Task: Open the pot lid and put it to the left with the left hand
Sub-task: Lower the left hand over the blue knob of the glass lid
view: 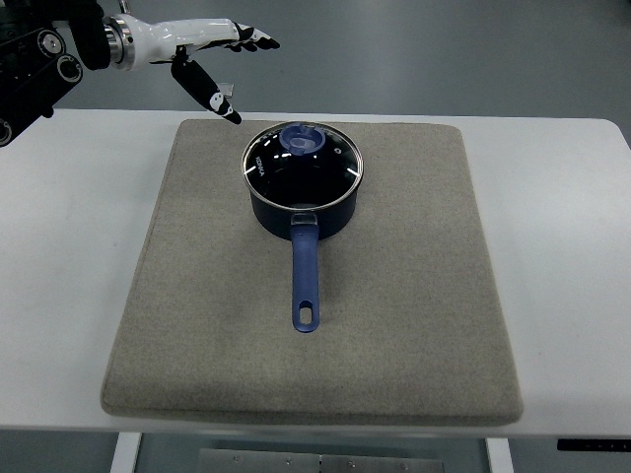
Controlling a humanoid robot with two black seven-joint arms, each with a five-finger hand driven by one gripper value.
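Nearest to us, along the bottom edge of the frame, we see the front rim of one white table [59,296], and under it a strip of grey metal with small screws. On the table lies one grey mat [394,315], squarish, covering most of the middle of the frame. We count one pot [340,219] on the mat, dark blue, standing upright a little above the centre of the picture. Its one long blue handle [305,281] points straight down the frame toward us and ends in a slotted hole. On the pot sits one glass lid [276,177] with a metal rim, closed and level, and on the lid we see one blue knob [300,140], set toward the lid's far edge as the picture shows it. Further up, in the upper left of the frame, we find one robot hand, the left hand [212,64], white with black fingertips, its arm coming in from the left edge. Its fingers are stretched out and spread, holding nothing; the thumb [209,91] points down and right toward the lid. The hand is well apart from the lid and touches nothing that we can see. Beyond the table the floor [444,49] is plain grey-blue.
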